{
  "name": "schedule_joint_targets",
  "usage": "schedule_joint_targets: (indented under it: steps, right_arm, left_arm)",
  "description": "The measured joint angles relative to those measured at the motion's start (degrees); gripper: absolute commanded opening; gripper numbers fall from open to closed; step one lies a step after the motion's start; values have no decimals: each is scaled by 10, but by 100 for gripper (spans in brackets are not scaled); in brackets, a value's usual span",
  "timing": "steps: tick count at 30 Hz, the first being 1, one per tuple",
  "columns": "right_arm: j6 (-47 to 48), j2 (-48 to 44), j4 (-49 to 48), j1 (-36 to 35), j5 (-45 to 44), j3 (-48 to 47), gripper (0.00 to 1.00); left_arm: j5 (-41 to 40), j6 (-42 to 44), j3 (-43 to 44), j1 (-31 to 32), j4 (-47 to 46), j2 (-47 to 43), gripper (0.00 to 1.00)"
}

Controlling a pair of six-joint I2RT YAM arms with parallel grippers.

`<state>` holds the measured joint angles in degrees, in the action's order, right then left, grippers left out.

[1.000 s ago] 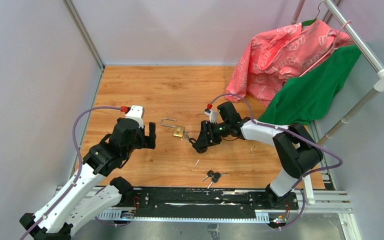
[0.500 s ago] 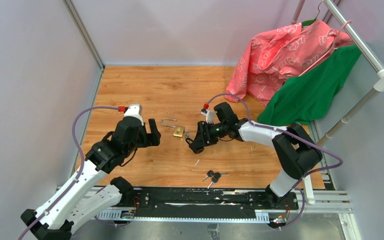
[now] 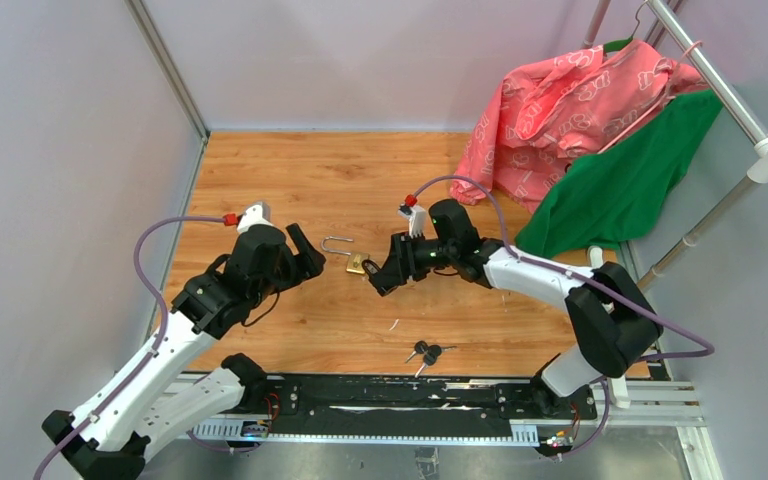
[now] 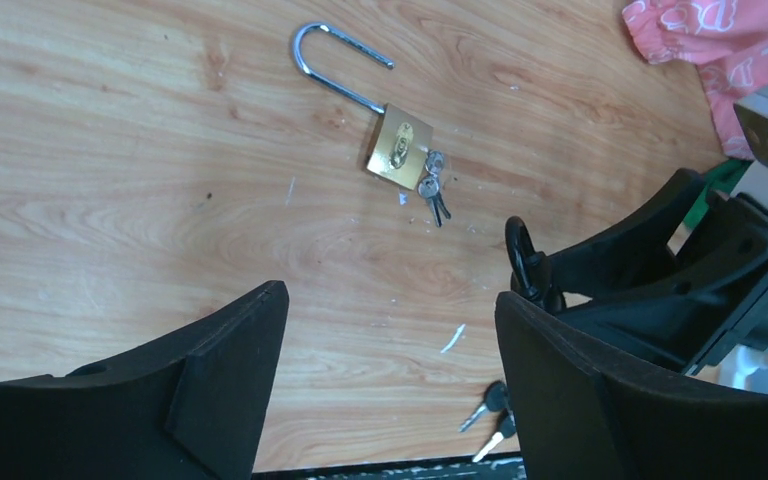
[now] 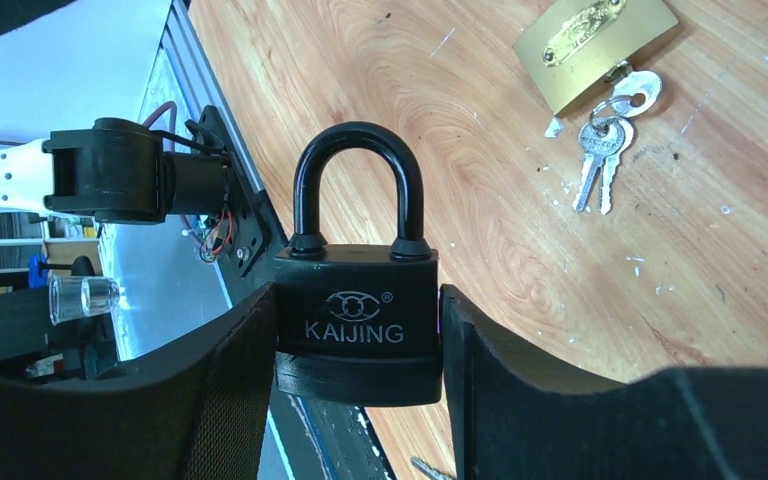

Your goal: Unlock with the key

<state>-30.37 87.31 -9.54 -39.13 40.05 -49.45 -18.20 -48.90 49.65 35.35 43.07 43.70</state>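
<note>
Your right claw is clamped on the body of the black KAIJING padlock, one finger on each narrow side. The logo face shows to the wrist camera. The shackle is seated in both holes, so this lock looks locked and is probably the one to open. Gripping the body keeps it steady for a key, but the bottom face, where the keyway likely sits, is turned toward the palm and hidden.

Your left claw stands wide and empty above the desk, facing the right claw, likely as the hand that will bring the key.

The brass padlock lies flat between the two claws with its shackle swung open and a small bunch of keys hanging from its base, so it seems finished.

Three black-headed keys lie well apart from it, near the front edge. They probably fit the black lock, and nothing holds them yet.
</note>
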Motion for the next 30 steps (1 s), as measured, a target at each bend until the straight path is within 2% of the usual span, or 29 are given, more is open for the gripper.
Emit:
schedule_joint_targets:
  steps: [11, 26, 30]
  right_arm:
    - [2, -9, -21, -29, -26, 0, 31]
    - [24, 14, -20, -63, -37, -52, 31]
    - [32, 29, -18, -70, -39, -64, 31]
  left_arm:
    - [-6, -97, 3, 0, 21, 3, 79]
    - [2, -122, 18, 0, 23, 31, 79]
    - [8, -129, 18, 0, 22, 40, 76]
